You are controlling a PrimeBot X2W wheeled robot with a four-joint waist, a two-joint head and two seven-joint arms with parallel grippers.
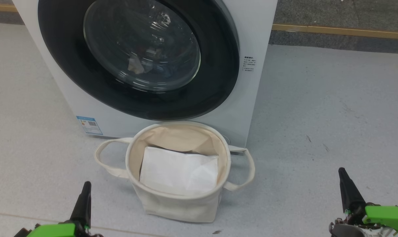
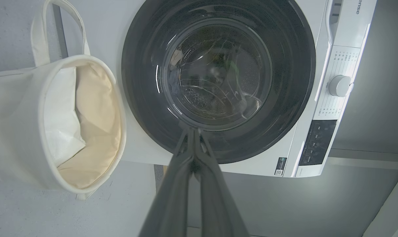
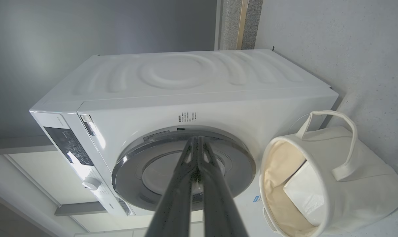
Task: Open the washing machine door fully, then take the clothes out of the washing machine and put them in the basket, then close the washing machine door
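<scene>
The white washing machine [image 1: 251, 108] stands ahead with its round black door [image 1: 215, 89] slightly ajar. Something pale and dark lies behind the glass; I cannot tell if it is the clothes. The cream basket [image 1: 172, 200] sits on the floor right in front of the machine, holding a flat white sheet [image 1: 179, 171]. My left gripper [image 1: 84, 189] is shut and empty at the lower left, and my right gripper [image 1: 343, 176] is shut and empty at the lower right. The door [image 2: 294, 82] and basket [image 2: 17, 131] also show in the left wrist view beyond my left gripper [image 2: 193, 131], and the door [image 3: 238, 161] beyond my right gripper [image 3: 196, 140].
Pale grey floor [image 1: 327, 108] lies open on both sides of the machine. A wooden strip [image 1: 340, 31] and dark carpet run along the back. The control panel [image 2: 317, 141] and dial [image 2: 339, 85] sit along the machine's top front.
</scene>
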